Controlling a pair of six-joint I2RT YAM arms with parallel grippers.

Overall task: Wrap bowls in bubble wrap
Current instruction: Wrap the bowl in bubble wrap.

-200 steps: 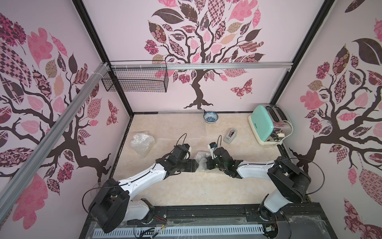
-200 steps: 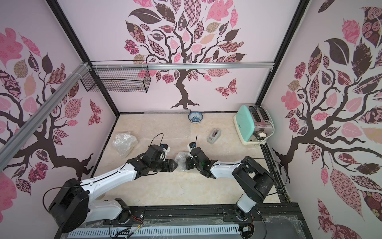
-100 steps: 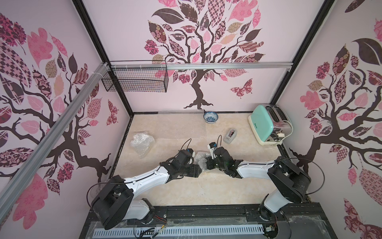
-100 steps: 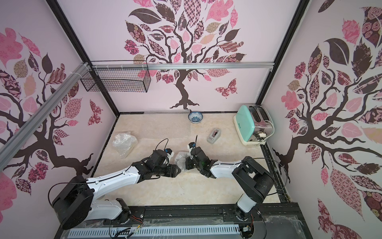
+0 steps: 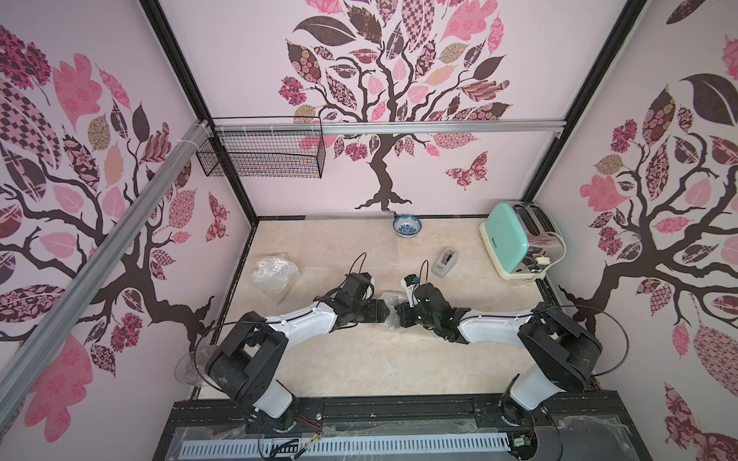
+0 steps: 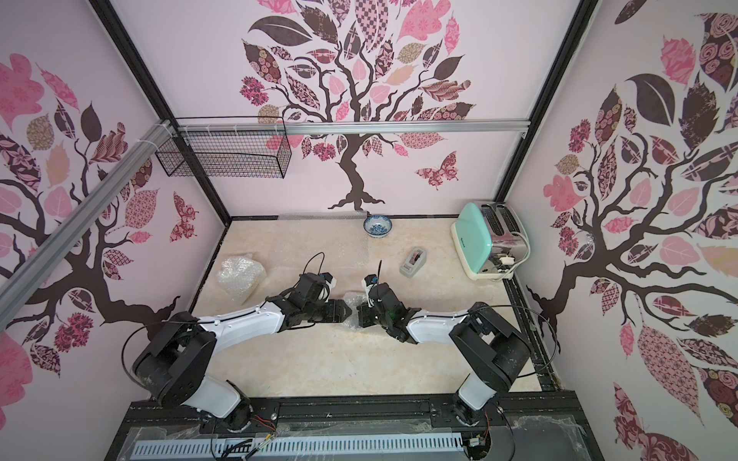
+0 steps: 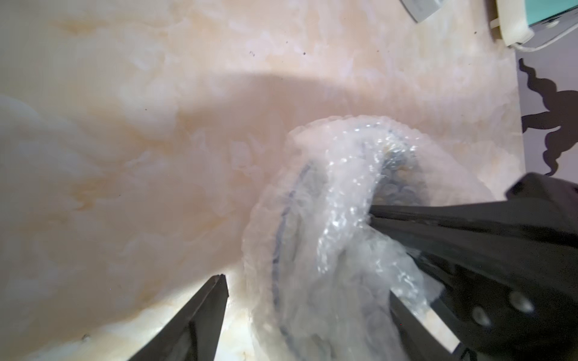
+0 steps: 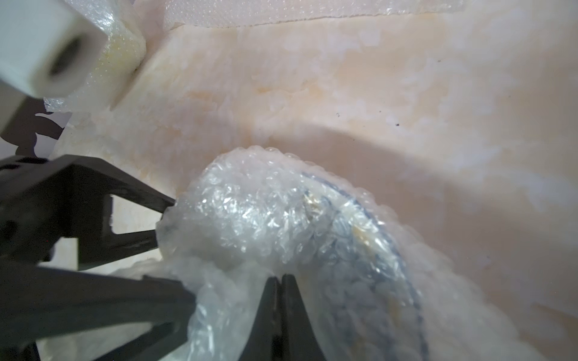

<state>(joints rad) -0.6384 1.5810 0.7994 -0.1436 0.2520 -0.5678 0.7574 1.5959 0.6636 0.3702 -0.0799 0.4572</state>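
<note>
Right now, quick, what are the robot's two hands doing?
Left gripper: open, fingers on either side of the wrapped bowl.
Right gripper: shut on the bubble wrap.

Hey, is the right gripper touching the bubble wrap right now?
Touching. The right wrist view shows the right gripper shut, its jaws pinching a fold of the bubble wrap.
</note>
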